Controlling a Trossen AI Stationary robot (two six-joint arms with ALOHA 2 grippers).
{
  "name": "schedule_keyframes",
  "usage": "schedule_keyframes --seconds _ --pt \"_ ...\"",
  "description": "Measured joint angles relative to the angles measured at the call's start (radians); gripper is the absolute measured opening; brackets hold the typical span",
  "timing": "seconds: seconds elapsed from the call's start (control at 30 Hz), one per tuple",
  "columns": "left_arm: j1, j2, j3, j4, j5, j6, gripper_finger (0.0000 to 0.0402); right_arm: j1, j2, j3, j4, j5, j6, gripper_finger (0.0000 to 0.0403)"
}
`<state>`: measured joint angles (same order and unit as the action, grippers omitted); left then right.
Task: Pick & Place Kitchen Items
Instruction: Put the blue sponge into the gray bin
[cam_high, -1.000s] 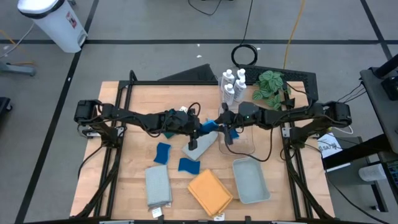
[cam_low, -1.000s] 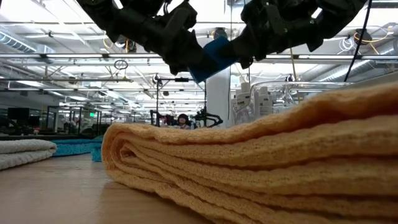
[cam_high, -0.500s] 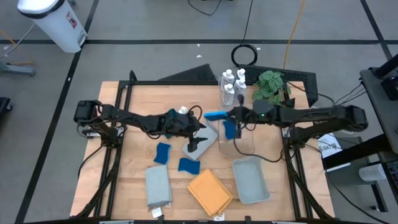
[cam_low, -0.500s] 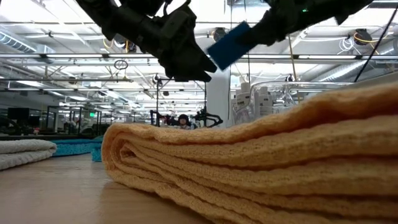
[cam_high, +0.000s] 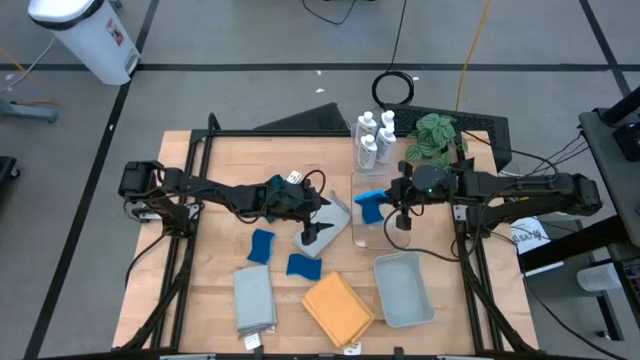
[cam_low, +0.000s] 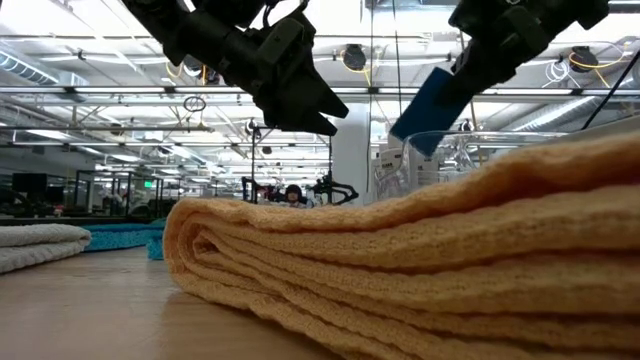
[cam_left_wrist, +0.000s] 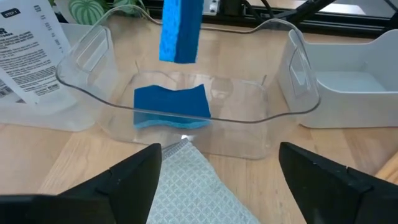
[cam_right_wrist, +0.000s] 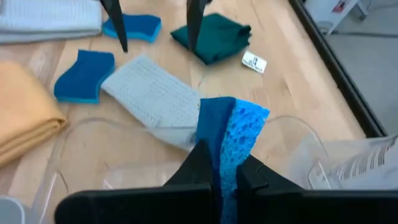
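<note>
My right gripper (cam_high: 388, 205) is shut on a blue sponge (cam_high: 370, 200), which it holds above the clear bin (cam_high: 384, 238). A second blue sponge (cam_left_wrist: 173, 106) lies flat on the bin's floor. My left gripper (cam_high: 322, 222) stands open just left of the bin, above a grey cloth (cam_left_wrist: 194, 183) that lies flat with one corner against the bin's wall. Nothing is between its fingers. Two more blue sponges (cam_high: 262, 245) (cam_high: 303, 266) and a dark teal cloth (cam_right_wrist: 214, 36) lie on the table. My right gripper pinches the sponge between its two fingers (cam_right_wrist: 198, 163) by one end (cam_right_wrist: 231, 158), one finger on each broad face. The fingers slant down from the table's right side. The sponge stands on edge, sticks out past the fingertips and hangs clear above the bin (cam_left_wrist: 181, 31).
White bottles (cam_high: 372, 135) and a green plant (cam_high: 435, 135) stand behind the bin. A pale tray (cam_high: 403, 290) sits near the front right, next to an orange cloth (cam_high: 338, 308) and a folded grey cloth (cam_high: 254, 300).
The sponge has passed from my left gripper to my right. My left gripper has opened and let go, staying in place. My right gripper has shut on the sponge and drawn back toward the table's right edge, carrying it over the bin, where it now slants down.
</note>
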<state>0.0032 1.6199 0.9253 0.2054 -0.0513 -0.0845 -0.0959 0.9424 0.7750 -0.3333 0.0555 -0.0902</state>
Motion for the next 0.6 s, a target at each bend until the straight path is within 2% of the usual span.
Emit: schedule_keyframes --seconds 0.2,0.27,0.43,0.6 --pt "0.000 0.000 0.000 0.000 0.000 0.000 0.0320 0.000 -0.002 0.000 0.036 0.030 -0.120 0.0000" --pt "0.000 0.000 0.000 0.000 0.000 0.000 0.0321 0.000 0.002 0.000 0.063 0.087 -0.143 0.0000" --pt "0.000 0.000 0.000 0.000 0.000 0.000 0.0317 0.000 0.003 0.000 0.145 0.306 -0.187 0.0000" --pt "0.000 0.000 0.000 0.000 0.000 0.000 0.0320 0.000 0.003 -0.004 0.282 0.391 -0.189 0.0000"
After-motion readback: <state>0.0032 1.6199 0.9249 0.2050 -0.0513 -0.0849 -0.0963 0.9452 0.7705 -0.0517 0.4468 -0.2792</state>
